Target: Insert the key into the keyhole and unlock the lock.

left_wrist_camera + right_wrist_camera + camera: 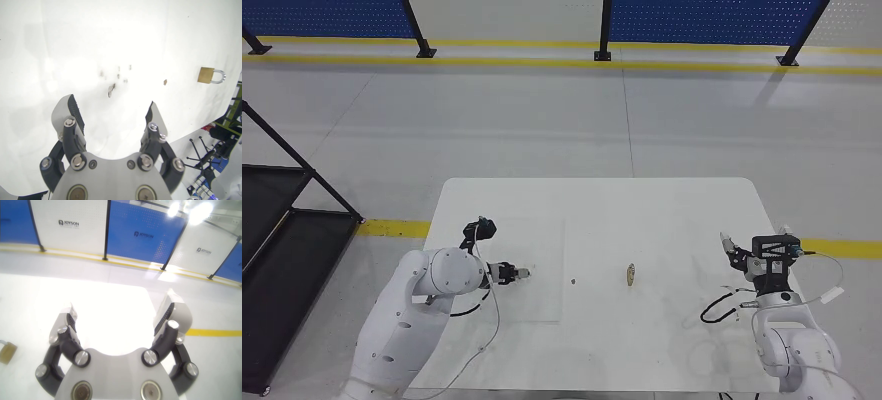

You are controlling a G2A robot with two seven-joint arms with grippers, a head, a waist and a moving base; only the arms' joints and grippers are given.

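Key [110, 91] placement decides the coming move. It lies flat on the white table [672, 215], just ahead of the left gripper [111, 102] and close to centred between its 2 fingers. Its round silver head sits nearer the gripper and the blade seems to run away from it at a slight slant. The long axis would then lie roughly along the gripper's pointing direction and across the line on which the jaws close. The key is small, so that reading is a judgement.

The left jaws stand wide apart with nothing in them. The padlock [210, 75] rests on its side farther out, well apart from the key, with its brass body toward the key and its shackle away. In the top view it sits near mid-table, between the 2 arms.

The left arm is plainly the nearer one to the key. It lies over the table's left part with its gripper pointing toward mid-table. The right gripper [121, 302] hangs near the table's right edge, jaws also spread and empty, with the padlock off to its side. Taking the key likely calls for a short advance and descent by the left arm.
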